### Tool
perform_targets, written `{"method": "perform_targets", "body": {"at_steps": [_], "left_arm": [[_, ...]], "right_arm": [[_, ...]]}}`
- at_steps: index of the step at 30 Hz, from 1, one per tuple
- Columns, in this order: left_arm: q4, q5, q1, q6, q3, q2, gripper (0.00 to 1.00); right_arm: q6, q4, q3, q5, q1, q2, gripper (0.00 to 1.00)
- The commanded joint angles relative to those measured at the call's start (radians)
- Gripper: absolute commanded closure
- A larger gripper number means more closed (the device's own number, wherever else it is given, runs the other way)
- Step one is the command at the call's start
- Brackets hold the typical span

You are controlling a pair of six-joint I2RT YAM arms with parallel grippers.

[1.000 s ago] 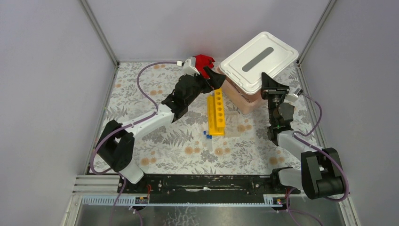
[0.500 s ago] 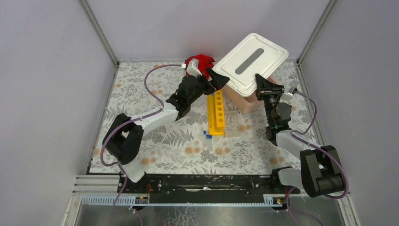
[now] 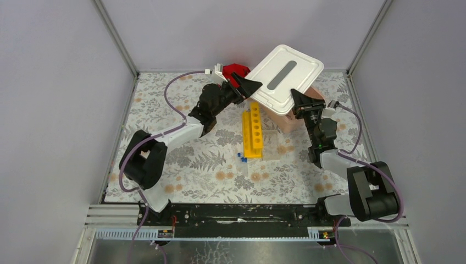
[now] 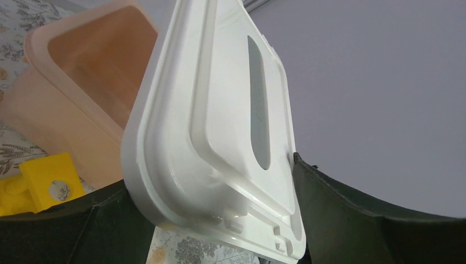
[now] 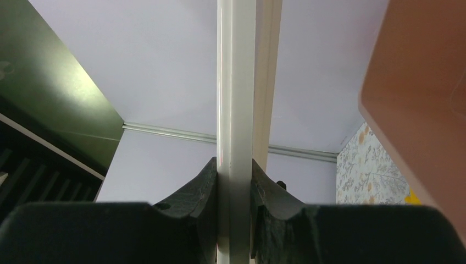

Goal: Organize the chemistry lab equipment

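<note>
Lab equipment was barely sorted: jaws of the right gripper (image 3: 299, 99) clenched the white lid (image 3: 286, 77) tilted above the open pink bin (image 3: 289, 124), jaws of the left gripper (image 3: 247, 87) gaped around its other edge, and the yellow rack (image 3: 253, 132) and blue-capped tubes (image 3: 242, 158) lay beside the bin.

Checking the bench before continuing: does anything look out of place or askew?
The white lid hangs tilted above the open pinkish bin, pinched by the right gripper, the left gripper straddling its other edge. Small blue-capped tubes lie on the table beside the yellow rack, not in its holes.
</note>
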Motion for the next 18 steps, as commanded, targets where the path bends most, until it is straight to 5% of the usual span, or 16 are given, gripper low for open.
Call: {"method": "perform_targets", "body": {"at_steps": [1,6,15,18], "left_arm": [[0.164,0.11,0.015,-0.063,-0.007,0.03,0.12],[0.204,0.16,0.017,-0.094,-0.001,0.061,0.2],[0.323,0.202,0.034,-0.153,-0.013,0.089,0.56],[0.354,0.215,0.045,-0.159,-0.024,0.086,0.66]], "right_arm": [[0.03,0.112,0.053,-0.05,0.027,0.017,1.0],[0.034,0.136,0.078,-0.053,0.044,0.046,1.0],[0.004,0.127,0.049,-0.062,0.051,0.022,1.0],[-0.02,0.104,0.043,-0.069,0.051,0.002,0.91]]}}
